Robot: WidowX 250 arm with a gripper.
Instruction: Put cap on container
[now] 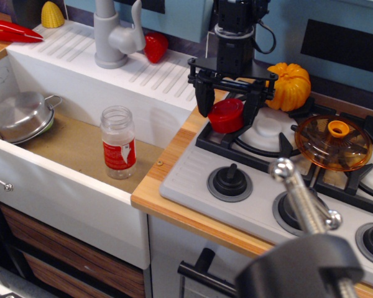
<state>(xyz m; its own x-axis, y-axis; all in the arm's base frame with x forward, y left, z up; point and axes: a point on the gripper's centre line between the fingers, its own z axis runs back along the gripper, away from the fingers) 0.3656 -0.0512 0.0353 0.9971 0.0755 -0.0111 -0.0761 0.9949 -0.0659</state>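
A black robot gripper (227, 107) hangs over the back-left corner of a toy stove (280, 186), its 2 fingers still fairly wide apart, closed on a small glossy red cap (226, 116), 1 finger at the cap's 9 o'clock side and the other at its 3 o'clock side. The cap sits tilted between them, above the black burner grate (248, 139); whether its lower edge touches the grate cannot be told. The container (118, 142), a clear plastic jar with an open threaded neck and a red-and-white label round its lower half, stands upright on the brown floor of the white sink (62, 155), well apart from the cap at roughly its 8 o'clock. A steel pot (20, 116) lies tipped at the sink's 9 o'clock end. Behind the sink, a grey faucet (115, 34) rises from the ribbed drainboard, with a red strawberry toy (155, 46) just beside it at 3 o'clock, and a red pepper toy (12, 31) and a yellow corn toy (52, 14) near the frame's 10 o'clock corner. An orange pumpkin toy (289, 85) sits at the gripper's 3 o'clock; an orange transparent pot lid (333, 142) rests on the grate at 4 o'clock from it.
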